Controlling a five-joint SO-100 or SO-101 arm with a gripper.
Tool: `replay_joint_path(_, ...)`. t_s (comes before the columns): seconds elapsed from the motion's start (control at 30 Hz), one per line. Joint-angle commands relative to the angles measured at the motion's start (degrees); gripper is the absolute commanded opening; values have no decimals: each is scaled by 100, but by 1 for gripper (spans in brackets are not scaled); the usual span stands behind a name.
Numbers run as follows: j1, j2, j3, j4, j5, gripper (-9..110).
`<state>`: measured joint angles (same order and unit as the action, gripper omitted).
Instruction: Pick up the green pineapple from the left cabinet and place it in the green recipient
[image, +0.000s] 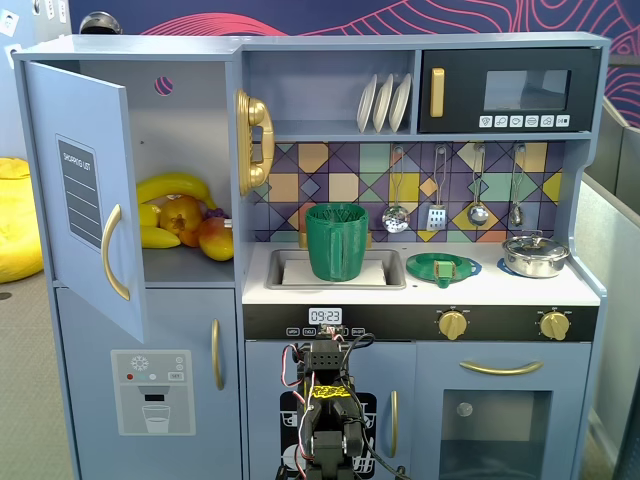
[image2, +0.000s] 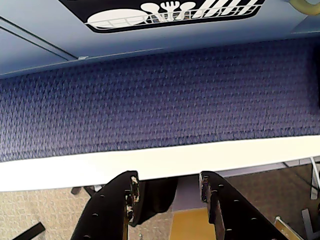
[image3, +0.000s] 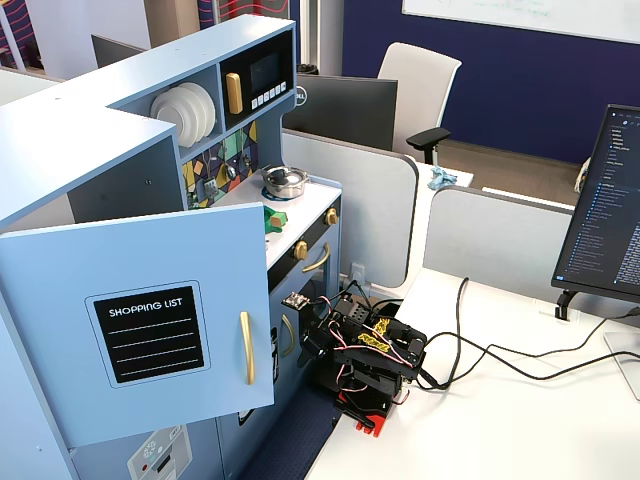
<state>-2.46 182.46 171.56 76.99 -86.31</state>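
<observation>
My black two-finger gripper (image2: 167, 192) hangs empty, fingers apart, at six o'clock below the ribbed dark-green plastic cup (image: 337, 241).

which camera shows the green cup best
A fixed view: the green cup stands upright in the sink, seen front-on and whole. The wrist view misses it; in the other fixed view the open cabinet door hides it.

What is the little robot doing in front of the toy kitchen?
The robot arm is folded low in front of the toy kitchen, and its gripper is open and empty. The left cabinet door is wide open, with bananas and orange fruits inside. I can't see the green pineapple. The green recipient waits in the sink.
</observation>
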Motion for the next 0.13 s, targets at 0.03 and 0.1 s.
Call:
replay_joint_path(0.03,97,-35,18,1072,-9,7)
replay_joint_path(0.1,97,-35,18,1081,-9,7)
